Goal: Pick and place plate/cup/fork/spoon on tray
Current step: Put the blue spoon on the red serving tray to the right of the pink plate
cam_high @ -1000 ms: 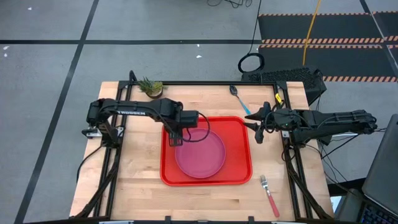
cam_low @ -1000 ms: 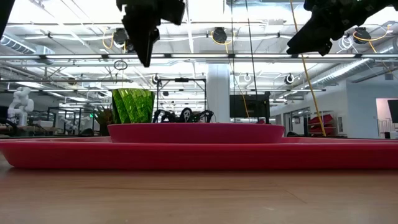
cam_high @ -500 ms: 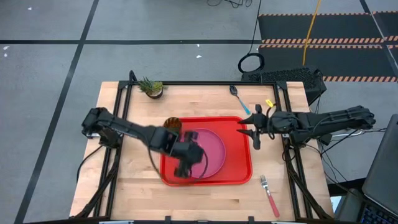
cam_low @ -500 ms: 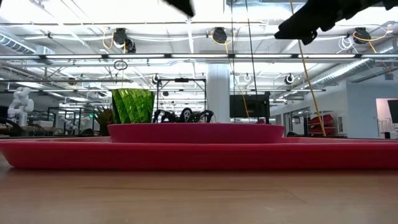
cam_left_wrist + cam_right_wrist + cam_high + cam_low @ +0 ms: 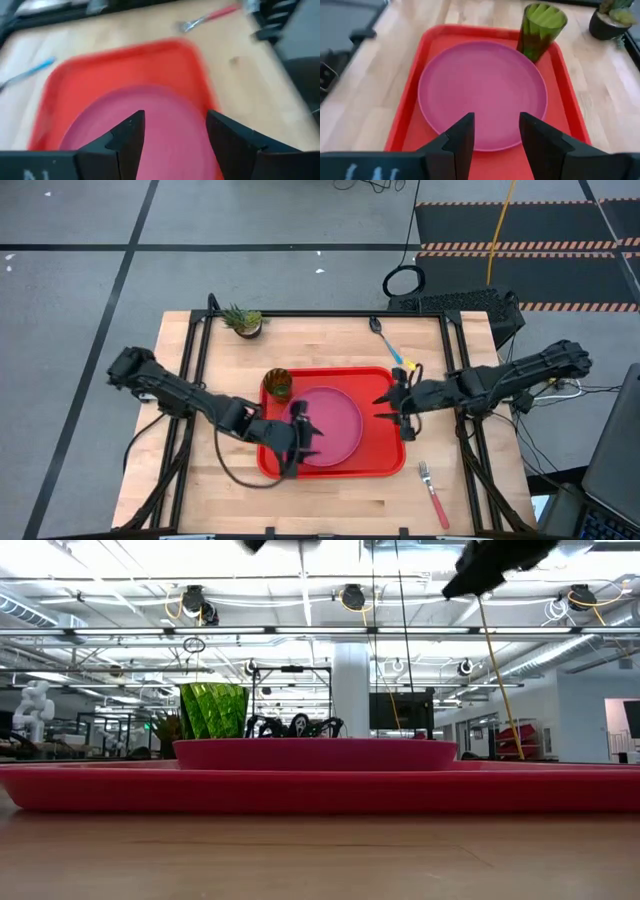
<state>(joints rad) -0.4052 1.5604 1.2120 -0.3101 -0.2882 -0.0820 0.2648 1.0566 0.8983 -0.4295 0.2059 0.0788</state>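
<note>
The red tray [image 5: 385,452] lies mid-table. The pink plate [image 5: 340,420] lies flat in it. The dark green cup [image 5: 277,385] stands upright on its base in the tray's far left corner, beside the plate; it also shows in the right wrist view [image 5: 542,30]. My left gripper [image 5: 308,436] is open and empty above the plate's left part [image 5: 150,107]. My right gripper [image 5: 392,408] is open and empty above the tray's right side, facing the plate [image 5: 482,95]. The blue-handled spoon [image 5: 385,340] lies on the table beyond the tray. The red-handled fork [image 5: 435,492] lies near the table's near right corner.
A small potted plant [image 5: 243,320] stands at the table's far left edge. Bare wood lies left of the tray and along the near edge. In the low view both grippers hang high, near the picture's top, above the tray [image 5: 320,788].
My left gripper has risen from above the cup and swung toward the table's near edge and right, over the plate. My right gripper has gone toward the near edge and a little left, over the tray's right side. The cup, plate and tray have stayed put.
</note>
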